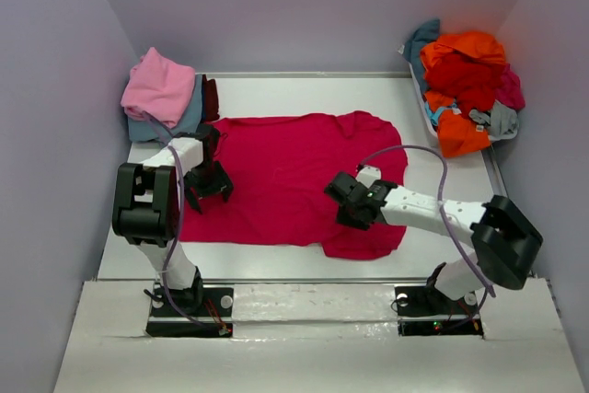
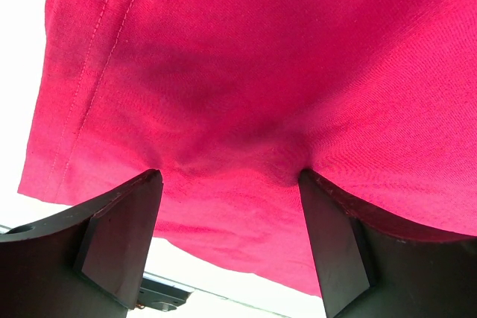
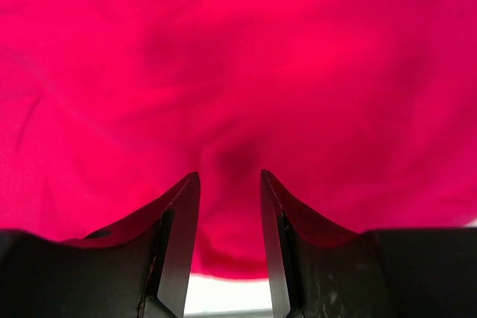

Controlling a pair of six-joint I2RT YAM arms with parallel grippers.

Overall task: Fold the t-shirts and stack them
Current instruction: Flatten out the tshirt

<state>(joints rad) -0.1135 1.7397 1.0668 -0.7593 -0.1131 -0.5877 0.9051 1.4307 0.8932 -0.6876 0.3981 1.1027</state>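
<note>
Magenta-red tee (image 1: 294, 167) lies long axis L-R on counter (image 1: 304, 91): left claw (image 1: 209, 181), wide, tips on left hem; right claw (image 1: 353, 202), narrow gap, nothing clearly pinched, at lower-right sleeve.

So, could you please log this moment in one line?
t-shirt spread out | left pincer open at hem | right pincer open over it

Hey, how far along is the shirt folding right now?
Done: a folded stack sits far left, pink on top. In hand: the magenta-red t-shirt lies spread flat, not yet folded, the left gripper and right gripper low over it, jaws apart. Left: folding it, then the jumbled heap of orange, red and grey shirts far right.
</note>
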